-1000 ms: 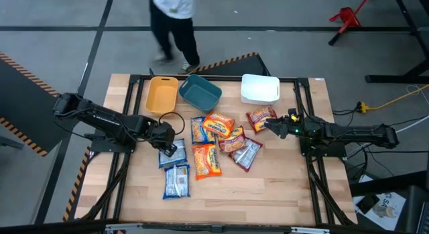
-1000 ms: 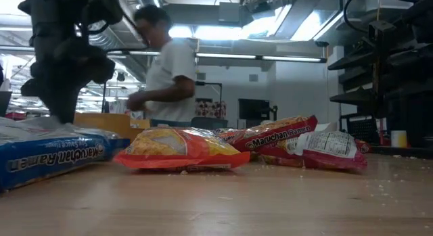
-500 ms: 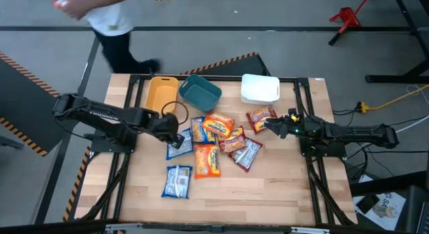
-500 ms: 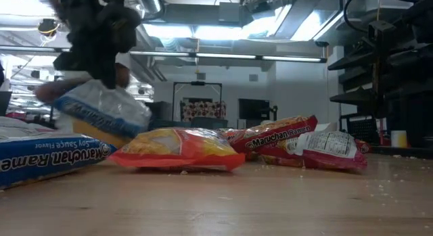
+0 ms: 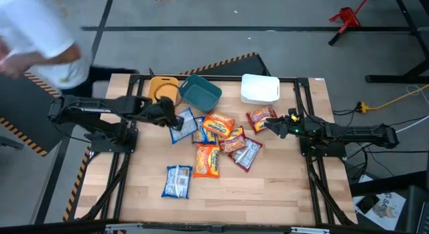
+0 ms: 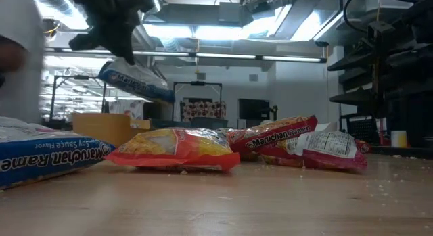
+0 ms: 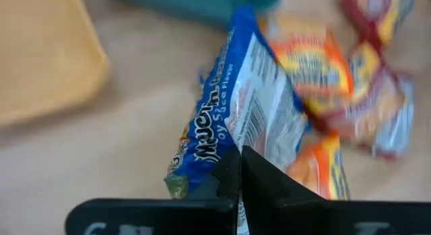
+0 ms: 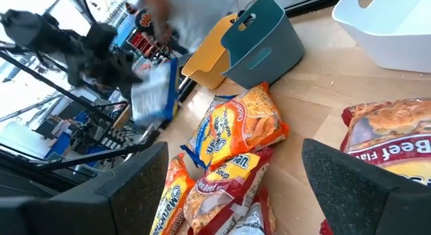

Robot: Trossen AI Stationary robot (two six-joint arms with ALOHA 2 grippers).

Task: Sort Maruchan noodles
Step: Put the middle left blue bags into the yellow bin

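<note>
The blue-white packet (image 5: 179, 125) hangs in the air just beside the teal bin (image 5: 200, 92), pinched at one edge by the left gripper (image 7: 239, 169), whose fingers are closed on its seam. It looks light and soft, and its shiny film is probably slippery, so the flat sealed edge is the best place to hold; the noodle block inside may crack if it is squeezed. The other packets (image 5: 221, 141) lie in a loose pile on the worktop (image 5: 268, 187), in front of the teal bin. One more blue-white packet (image 5: 177, 181) lies farther away from it. The right gripper (image 5: 275, 126) waits beside a dark red packet (image 5: 260, 118), with its fingers spread open.
</note>
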